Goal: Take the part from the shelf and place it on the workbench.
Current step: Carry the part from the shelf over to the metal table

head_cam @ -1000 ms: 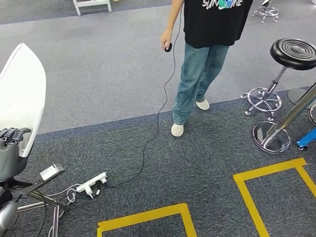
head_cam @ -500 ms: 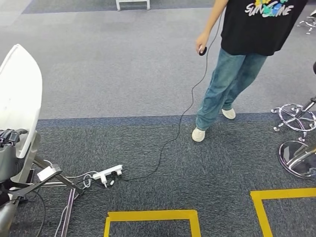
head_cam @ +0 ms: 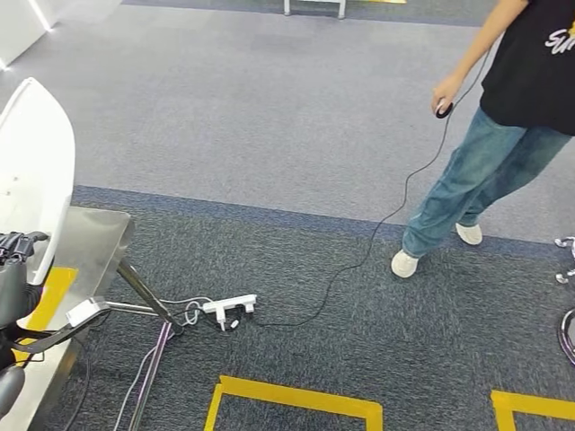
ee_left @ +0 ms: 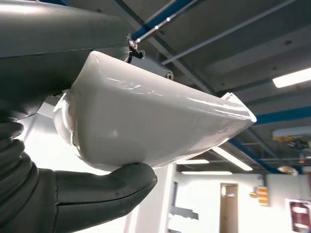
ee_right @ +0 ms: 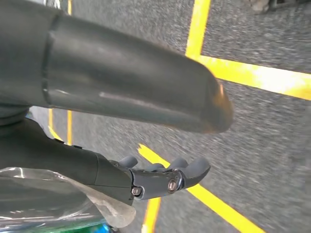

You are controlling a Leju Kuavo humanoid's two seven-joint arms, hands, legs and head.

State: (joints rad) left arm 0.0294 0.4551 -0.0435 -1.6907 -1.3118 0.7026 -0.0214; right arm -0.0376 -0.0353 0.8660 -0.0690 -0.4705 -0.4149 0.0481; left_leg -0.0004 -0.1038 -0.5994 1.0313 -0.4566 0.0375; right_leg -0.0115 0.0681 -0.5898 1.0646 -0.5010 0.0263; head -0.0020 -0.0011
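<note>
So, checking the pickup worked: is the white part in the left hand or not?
In the left hand: the white part sits gripped between thumb and fingers.

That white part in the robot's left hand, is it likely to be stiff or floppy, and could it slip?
Probably stiff: the white part keeps its curved shell shape where it juts past the left hand. Its glossy surface looks smooth, so it could slip against the thumb under it. It is big next to the hand, so it may swing.
</note>
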